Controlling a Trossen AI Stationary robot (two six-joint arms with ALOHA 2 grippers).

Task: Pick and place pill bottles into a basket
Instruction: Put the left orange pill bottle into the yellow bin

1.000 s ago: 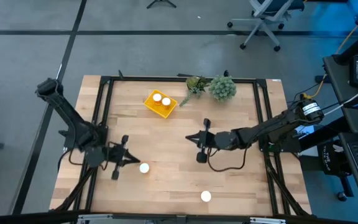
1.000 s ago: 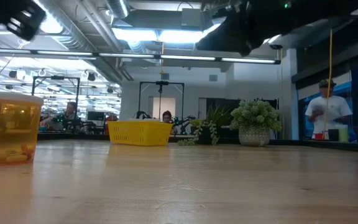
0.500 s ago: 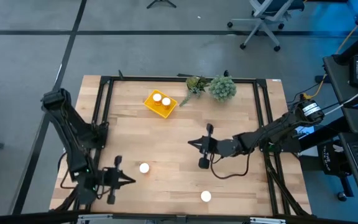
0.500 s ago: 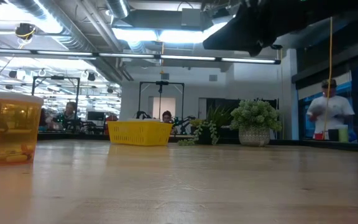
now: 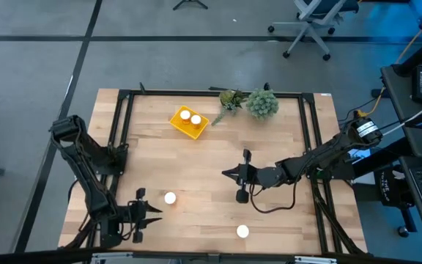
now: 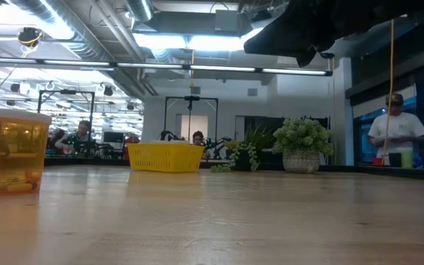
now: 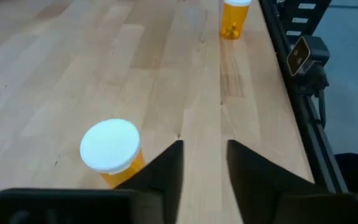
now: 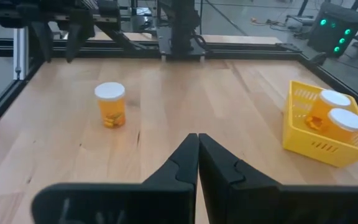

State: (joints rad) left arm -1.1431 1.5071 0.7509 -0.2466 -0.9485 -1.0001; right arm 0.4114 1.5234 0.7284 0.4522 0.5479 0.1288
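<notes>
Two pill bottles (image 5: 190,117) stand in the yellow basket (image 5: 180,126) at the far middle of the table. A third orange bottle with a white cap (image 5: 170,198) (image 7: 109,148) stands on the wood near the front left. A fourth bottle (image 5: 242,232) (image 7: 234,18) stands close to the front edge. My left gripper (image 5: 152,214) (image 7: 204,165) is open, low over the table just near-left of the third bottle, touching nothing. Over mid-table my right gripper (image 5: 226,174) (image 8: 197,152) hangs shut and empty, pointing toward the left side.
Two green plant clumps (image 5: 251,101) stand at the far edge, right of the basket. A black frame rail (image 7: 294,93) runs along the table's front edge. Beyond the table, the low view shows a person (image 6: 396,136) standing at the right.
My left gripper has swung down and toward the table's near edge, from level with the third bottle to a spot nearer than it. My right gripper has drifted a little toward the near edge. No bottle has moved.
</notes>
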